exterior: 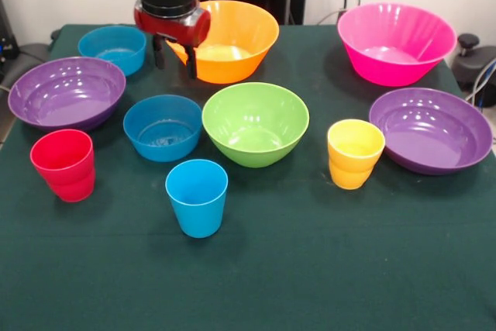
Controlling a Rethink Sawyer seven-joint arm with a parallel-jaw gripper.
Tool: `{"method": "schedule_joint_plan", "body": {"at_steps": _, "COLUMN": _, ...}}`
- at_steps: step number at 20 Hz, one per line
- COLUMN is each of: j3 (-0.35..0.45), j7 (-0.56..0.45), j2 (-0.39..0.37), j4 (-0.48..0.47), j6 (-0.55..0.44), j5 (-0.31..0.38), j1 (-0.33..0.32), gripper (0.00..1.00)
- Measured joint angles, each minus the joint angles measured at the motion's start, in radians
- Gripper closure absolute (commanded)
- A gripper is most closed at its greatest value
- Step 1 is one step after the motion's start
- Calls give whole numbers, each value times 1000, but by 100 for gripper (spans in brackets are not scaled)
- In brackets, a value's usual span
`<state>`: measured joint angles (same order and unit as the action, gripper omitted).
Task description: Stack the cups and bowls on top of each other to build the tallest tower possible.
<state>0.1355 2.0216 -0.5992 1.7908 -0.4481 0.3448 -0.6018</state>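
Gripper: my gripper (174, 58) hangs at the far side, fingers apart and holding nothing — in front of the orange bowl (229, 40).
Cups: blue cup (197, 197) nearest the camera, upright; red cup (63, 164) at picture left; yellow cup (355, 153) right of centre. All stand apart.
Bowls: green bowl (255, 123) in the middle, touching a small blue bowl (163, 127); second blue bowl (113, 49) far left; pink bowl (396, 43) far right; purple bowls (66, 92) (430, 129) at either side.
Tower: nothing stacked yet — every piece sits on the green cloth (325, 269).
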Motion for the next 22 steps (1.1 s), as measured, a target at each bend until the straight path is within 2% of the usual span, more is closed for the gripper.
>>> {"method": "schedule_joint_plan", "body": {"at_steps": 11, "j3": -59, "j7": 34, "j2": 83, "j4": -3, "j6": 106, "j5": -34, "j1": 6, "gripper": 0}}
{"method": "schedule_joint_plan", "body": {"at_steps": 22, "j3": -86, "j7": 34, "j2": 191, "j4": -6, "j6": 197, "j5": -35, "j1": -56, "gripper": 0}}
